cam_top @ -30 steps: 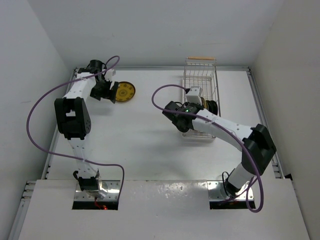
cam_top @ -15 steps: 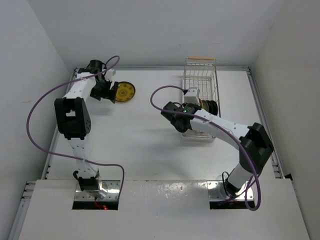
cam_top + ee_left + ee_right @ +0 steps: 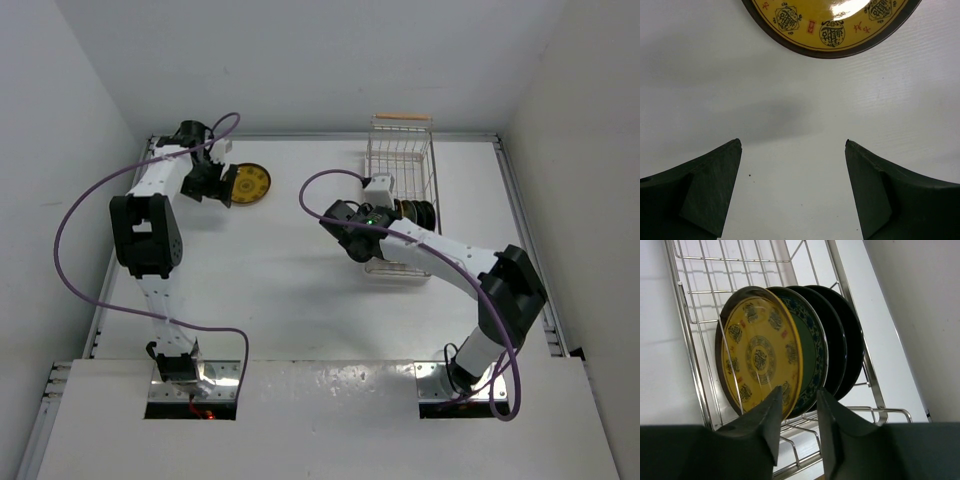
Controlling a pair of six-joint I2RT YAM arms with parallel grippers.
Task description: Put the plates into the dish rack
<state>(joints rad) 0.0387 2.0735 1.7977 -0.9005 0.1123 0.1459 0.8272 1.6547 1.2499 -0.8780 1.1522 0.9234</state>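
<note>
One mustard-yellow plate (image 3: 250, 185) lies flat on the table at the far left; its rim shows at the top of the left wrist view (image 3: 830, 27). My left gripper (image 3: 222, 184) (image 3: 792, 145) is open and empty just short of it. The dish rack (image 3: 402, 150) (image 3: 694, 365) stands right of centre. In it, on edge, stand a yellow plate (image 3: 759, 357), the teal plate (image 3: 814, 352) and two black plates (image 3: 842, 340), seen as a dark stack from above (image 3: 416, 212). My right gripper (image 3: 388, 205) (image 3: 799, 400) is open and empty, just clear of the standing yellow plate's lower rim.
The rack's far half holds no plates, and its wooden handle (image 3: 402, 118) is at the back. A raised table rim (image 3: 520, 210) and the right wall run to the right of the rack. Purple cables loop off both arms.
My right gripper has drawn back to the left, away from the plates standing in the rack. The left arm and the flat yellow plate have not moved.
</note>
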